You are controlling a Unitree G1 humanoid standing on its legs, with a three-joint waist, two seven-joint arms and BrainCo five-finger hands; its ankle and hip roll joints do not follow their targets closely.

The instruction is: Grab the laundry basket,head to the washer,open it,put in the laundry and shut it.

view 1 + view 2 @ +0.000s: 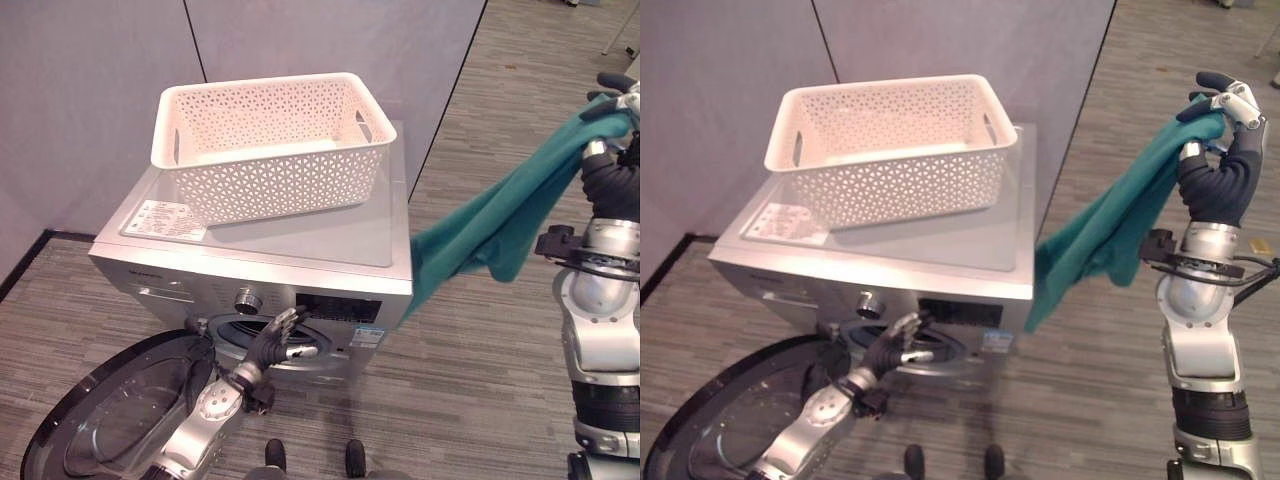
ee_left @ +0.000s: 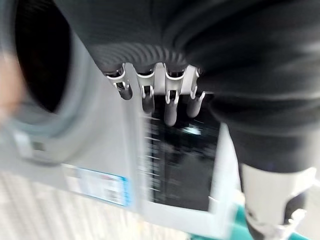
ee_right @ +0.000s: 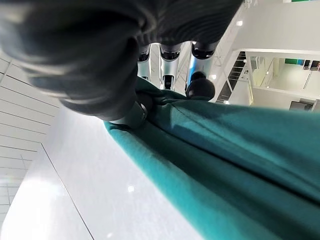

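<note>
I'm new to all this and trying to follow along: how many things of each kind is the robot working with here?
Washer, door open: 1
White laundry basket on top of it: 1
Green cloth, held up in the right hand: 1
Total: 3
The left hand is by the washer's opening, holding nothing.

I stand in what looks like an office or test hall, not a home. Grey partition panels [image 1: 90, 110] back the washer [image 1: 260, 250], and striped grey carpet [image 1: 480, 340] covers the floor.
</note>
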